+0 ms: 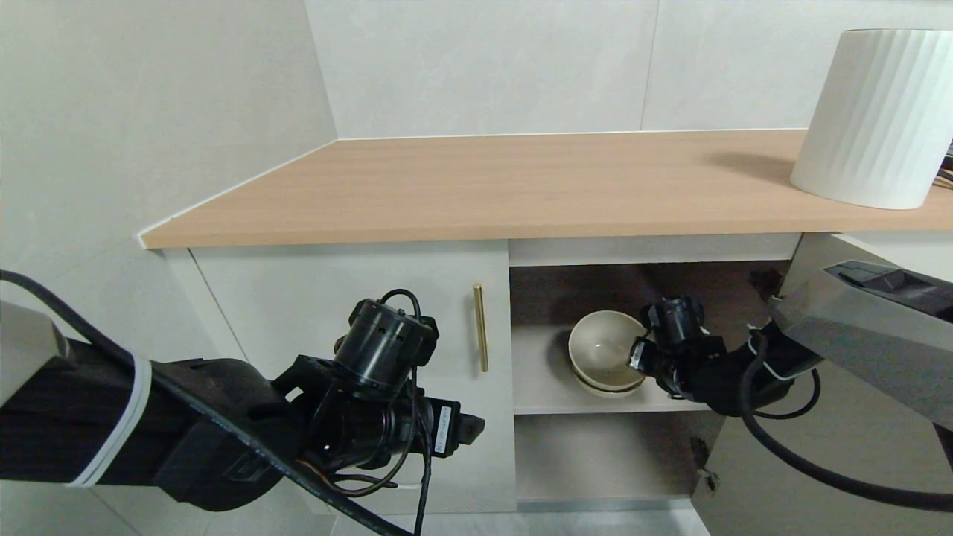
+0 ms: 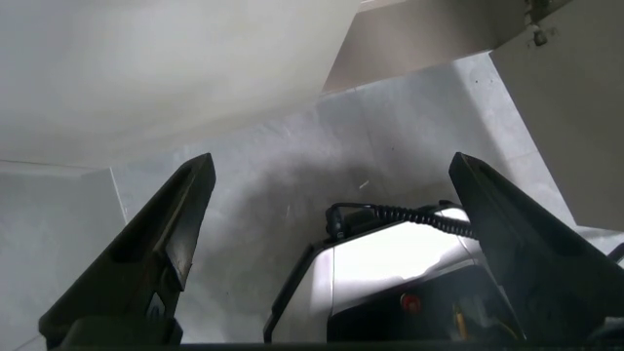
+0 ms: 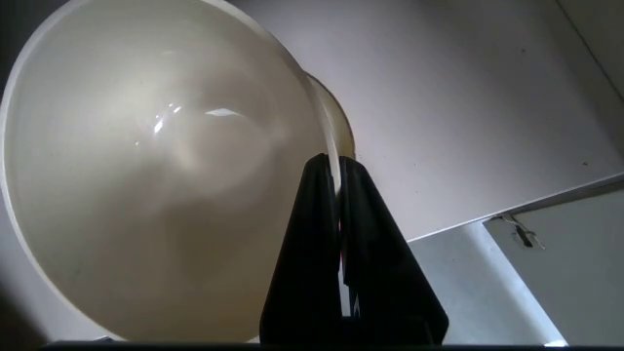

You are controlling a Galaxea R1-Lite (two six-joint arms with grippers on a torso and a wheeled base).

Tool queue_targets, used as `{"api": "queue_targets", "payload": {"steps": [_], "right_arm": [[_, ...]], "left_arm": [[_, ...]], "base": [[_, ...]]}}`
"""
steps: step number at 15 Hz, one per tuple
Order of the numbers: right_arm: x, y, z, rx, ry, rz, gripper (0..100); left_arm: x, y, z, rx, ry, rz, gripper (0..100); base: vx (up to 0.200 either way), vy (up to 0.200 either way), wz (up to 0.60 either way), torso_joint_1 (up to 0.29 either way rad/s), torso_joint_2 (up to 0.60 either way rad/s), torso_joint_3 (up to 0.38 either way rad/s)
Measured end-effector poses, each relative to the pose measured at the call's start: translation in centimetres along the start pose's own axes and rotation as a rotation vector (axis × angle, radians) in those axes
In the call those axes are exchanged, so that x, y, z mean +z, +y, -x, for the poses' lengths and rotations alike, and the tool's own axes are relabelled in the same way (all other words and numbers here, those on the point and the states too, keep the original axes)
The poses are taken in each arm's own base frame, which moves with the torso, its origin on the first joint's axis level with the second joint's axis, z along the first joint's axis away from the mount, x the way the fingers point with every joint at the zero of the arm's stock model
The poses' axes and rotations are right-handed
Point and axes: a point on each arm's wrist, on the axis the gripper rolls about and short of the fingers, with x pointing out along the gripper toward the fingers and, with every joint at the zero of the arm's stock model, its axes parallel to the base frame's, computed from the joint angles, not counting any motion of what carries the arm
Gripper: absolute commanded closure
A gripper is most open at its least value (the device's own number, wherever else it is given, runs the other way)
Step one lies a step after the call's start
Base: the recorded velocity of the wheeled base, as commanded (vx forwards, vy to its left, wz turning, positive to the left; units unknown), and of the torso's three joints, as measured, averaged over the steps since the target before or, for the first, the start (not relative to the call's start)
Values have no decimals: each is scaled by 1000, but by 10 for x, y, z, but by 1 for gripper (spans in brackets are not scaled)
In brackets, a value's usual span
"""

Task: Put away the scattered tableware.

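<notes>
Right claw [image 3: 338,175] pinches the glossy cream ceramic bowl [image 1: 601,344] by its rim, tilted so it can nest into the matching cream bowl [image 1: 604,388] on the cabinet shelf [image 1: 540,391]. Left claw [image 2: 331,171] hangs open, spare.

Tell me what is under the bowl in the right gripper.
A second bowl sits on the cabinet shelf beneath the tilted bowl pinched by the right gripper. Only its rim shows; its inside is covered.

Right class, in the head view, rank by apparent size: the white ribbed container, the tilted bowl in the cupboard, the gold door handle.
1. white ribbed container, clearly largest though cropped.
2. tilted bowl.
3. gold door handle, long but thin.
</notes>
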Motion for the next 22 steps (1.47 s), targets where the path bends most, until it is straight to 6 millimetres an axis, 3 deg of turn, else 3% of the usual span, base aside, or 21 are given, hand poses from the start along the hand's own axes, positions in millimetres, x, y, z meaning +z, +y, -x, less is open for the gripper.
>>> {"api": "queue_targets", "payload": {"steps": [10, 11, 19, 22], "right_arm": [[-5, -1, -5, -8, 9, 6, 100], [-5, -1, -6, -8, 10, 8, 0], [-8, -3, -5, -12, 21, 19, 0], [-11, -5, 6, 1, 64, 61, 0]], "left_arm": [[0, -1, 0, -1, -1, -1, 0], [0, -1, 0, -2, -1, -1, 0], [1, -1, 2, -3, -6, 0, 0], [5, 2, 11, -6, -32, 8, 0]], "base": [[0, 0, 0, 0, 0, 0], [0, 0, 0, 0, 0, 0], [0, 0, 0, 0, 0, 0], [0, 0, 0, 0, 0, 0]]}}
